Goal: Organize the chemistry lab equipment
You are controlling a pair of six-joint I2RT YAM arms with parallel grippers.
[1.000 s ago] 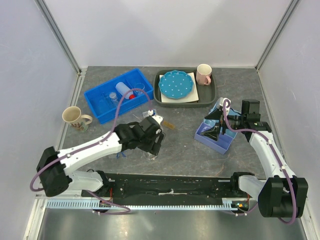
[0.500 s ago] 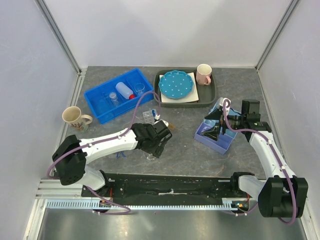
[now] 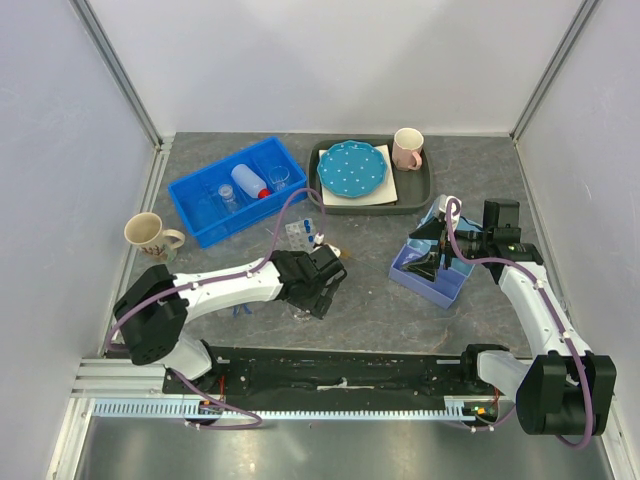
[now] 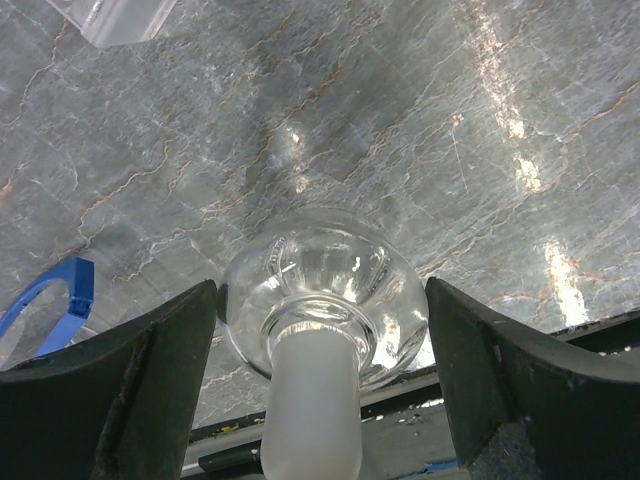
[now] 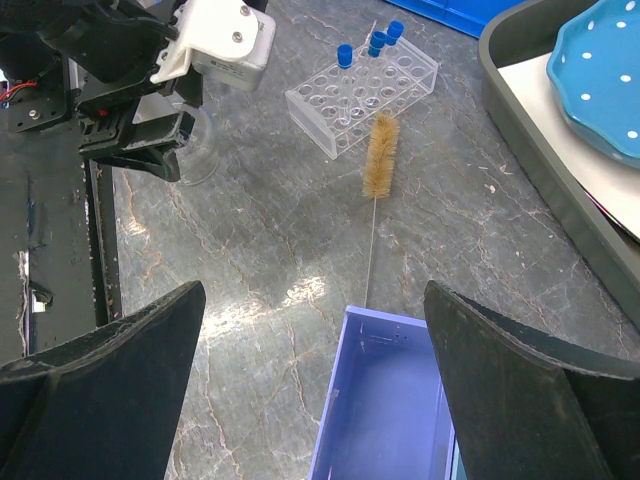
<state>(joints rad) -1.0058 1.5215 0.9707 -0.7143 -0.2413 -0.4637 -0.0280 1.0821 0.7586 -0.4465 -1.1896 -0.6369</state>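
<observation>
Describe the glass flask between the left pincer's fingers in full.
The flask is clear glass, seemingly empty: a round bulb with a frosted neck pointing up at the left wrist camera. It stands upright on the grey marbled table. The left pincer is open, its fingers flanking the bulb closely, seemingly just clear of it.

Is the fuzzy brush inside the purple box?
No, the brush lies on the table beside the test-tube rack, outside the purple box.

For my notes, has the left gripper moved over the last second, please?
Yes, the left gripper shifted down, closer to the table.
</observation>
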